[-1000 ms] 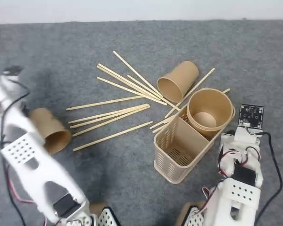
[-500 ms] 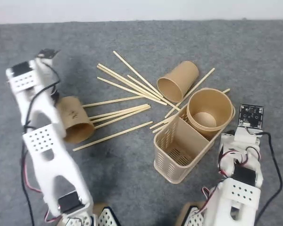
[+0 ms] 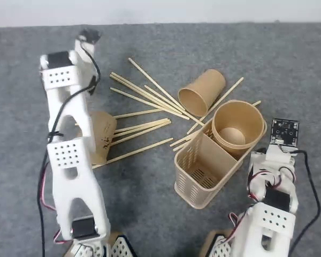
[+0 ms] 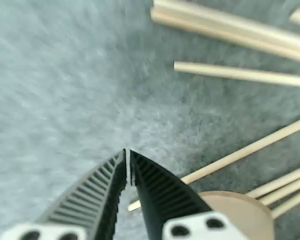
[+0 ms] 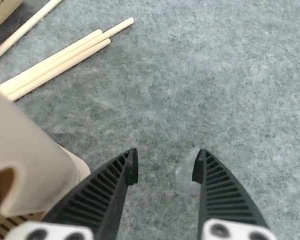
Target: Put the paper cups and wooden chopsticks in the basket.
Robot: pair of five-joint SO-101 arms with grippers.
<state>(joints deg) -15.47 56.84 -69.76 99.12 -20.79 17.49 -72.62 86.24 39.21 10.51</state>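
One brown paper cup (image 3: 104,133) lies on its side on the grey carpet, partly under my left arm (image 3: 64,85). In the left wrist view my left gripper (image 4: 127,153) is shut with nothing between its fingers, near that cup's base. Several wooden chopsticks (image 3: 144,99) are scattered between this cup and the basket (image 3: 195,176). A second cup (image 3: 202,92) lies on its side behind the basket. Stacked cups (image 3: 238,126) stand upright in the basket's far compartment. My right gripper (image 5: 165,165) hangs open over bare carpet next to the basket's corner (image 5: 25,170).
The basket's near compartment holds nothing. Bare carpet stretches along the back, far right and front middle. A few chopsticks (image 5: 60,57) lie on the carpet beyond the right gripper. The right arm (image 3: 275,182) stands close to the basket's right side.
My left arm has swung from the far left toward the middle and stretched toward the back. The cup beside it has shifted right, onto the ends of the chopsticks. The right arm is still.
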